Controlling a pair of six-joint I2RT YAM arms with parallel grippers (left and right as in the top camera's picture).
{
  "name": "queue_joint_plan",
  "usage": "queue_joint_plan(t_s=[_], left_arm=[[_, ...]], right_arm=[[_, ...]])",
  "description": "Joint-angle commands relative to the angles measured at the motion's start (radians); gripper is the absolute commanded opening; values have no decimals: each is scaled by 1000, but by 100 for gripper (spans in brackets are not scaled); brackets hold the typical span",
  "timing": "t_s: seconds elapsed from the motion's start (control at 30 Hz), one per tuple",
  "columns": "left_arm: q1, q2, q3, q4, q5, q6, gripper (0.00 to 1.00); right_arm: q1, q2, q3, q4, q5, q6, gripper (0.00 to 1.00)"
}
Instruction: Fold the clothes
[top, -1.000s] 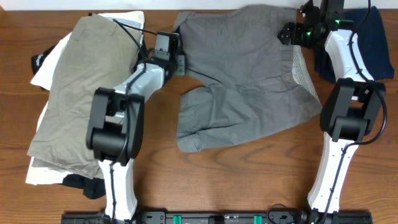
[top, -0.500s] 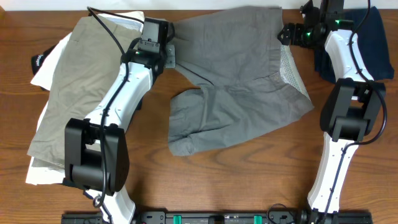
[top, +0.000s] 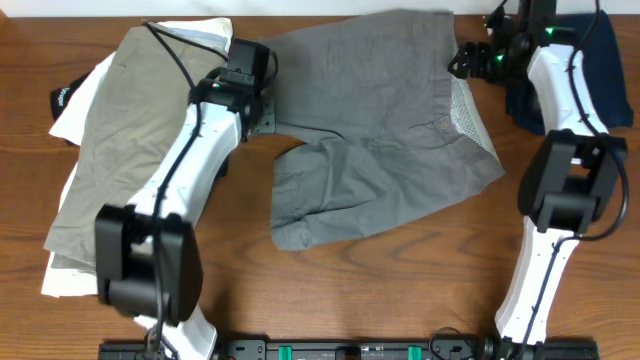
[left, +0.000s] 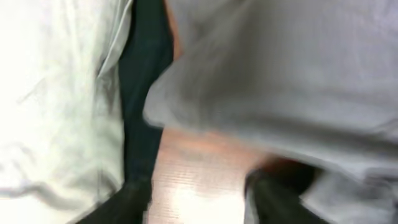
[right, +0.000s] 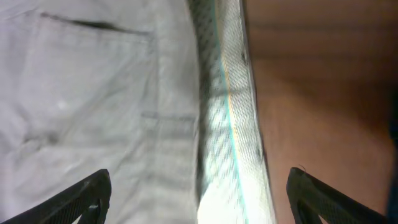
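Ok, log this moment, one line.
left gripper: at left edge of grey shorts, grip unclear | right gripper: open over waistband | fold: not done

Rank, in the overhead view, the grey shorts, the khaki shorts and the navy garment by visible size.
1. grey shorts
2. khaki shorts, nearly alike and partly covered, so unsure
3. navy garment, clearly smallest

Wooden table (top: 400, 300), grey shorts (top: 380, 130) spread centre, clothes pile (top: 110, 150) left, navy garment (top: 615, 80) right

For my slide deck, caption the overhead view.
Left arm and right arm flank grey shorts on wooden table; khaki shorts left.
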Motion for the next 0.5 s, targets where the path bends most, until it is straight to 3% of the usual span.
queue_joint_plan(t_s=[0.0, 0.1, 0.27, 0.37, 0.47], left_arm=[[7, -115, 13, -61, 25, 2, 72], [7, -184, 13, -145, 113, 1, 80], [7, -228, 13, -288, 251, 1, 83], [7, -222, -15, -362, 262, 0, 83], [7, -221, -109, -328, 262, 1, 83]], right_arm=[[-10, -140, 15, -80, -4, -12, 89], [-9, -218, 15, -243, 0, -12, 91], [-8, -307, 15, -467, 0, -12, 92], [0, -329, 15, -546, 13, -17, 93], [5, -331, 15, -591, 48, -30, 93]])
